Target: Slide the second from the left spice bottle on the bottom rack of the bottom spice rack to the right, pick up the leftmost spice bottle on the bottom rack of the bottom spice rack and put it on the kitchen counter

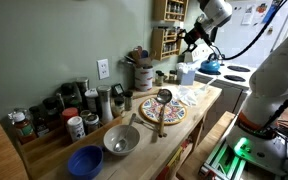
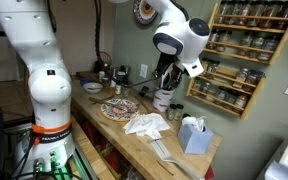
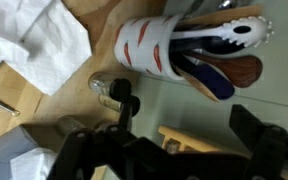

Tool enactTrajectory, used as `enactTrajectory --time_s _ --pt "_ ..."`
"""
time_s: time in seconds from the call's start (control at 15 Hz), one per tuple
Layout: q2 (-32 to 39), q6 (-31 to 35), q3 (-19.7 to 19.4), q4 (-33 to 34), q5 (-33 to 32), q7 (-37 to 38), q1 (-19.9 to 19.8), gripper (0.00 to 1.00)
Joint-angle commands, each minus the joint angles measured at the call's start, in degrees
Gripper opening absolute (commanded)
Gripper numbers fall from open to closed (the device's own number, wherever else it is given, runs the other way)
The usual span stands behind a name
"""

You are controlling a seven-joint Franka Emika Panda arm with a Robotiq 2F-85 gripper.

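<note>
The bottom spice rack (image 2: 227, 82) hangs on the green wall, with rows of small dark jars; it also shows in an exterior view (image 1: 168, 42). Its bottom rack (image 2: 220, 101) holds a row of jars. My gripper (image 2: 166, 80) hovers left of the rack, off to the side of the utensil crock, and shows in an exterior view (image 1: 190, 41). In the wrist view the gripper (image 3: 184, 108) is open and empty, and a wooden corner of the rack (image 3: 184, 140) lies between its fingers. The kitchen counter (image 2: 124, 132) runs below.
A white crock with orange stripes (image 3: 149, 45) holds spoons and spatulas off to one side of the gripper. A small glass jar (image 3: 102, 88) stands by it. A patterned plate (image 2: 118, 109), crumpled white cloth (image 2: 147, 124), tissue box (image 2: 192, 134), bowls (image 1: 121, 140) and jars crowd the counter.
</note>
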Motion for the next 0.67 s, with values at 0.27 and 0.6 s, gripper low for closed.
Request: enactTrajectory --time_s 0.27,0.6 --pt "18.67 -1.78 -0.12 11.68 31.40 -17.19 -2.72 1.00" --pt "24.43 -2.15 2.47 15.42 40.35 -23.23 -5.29 1.00"
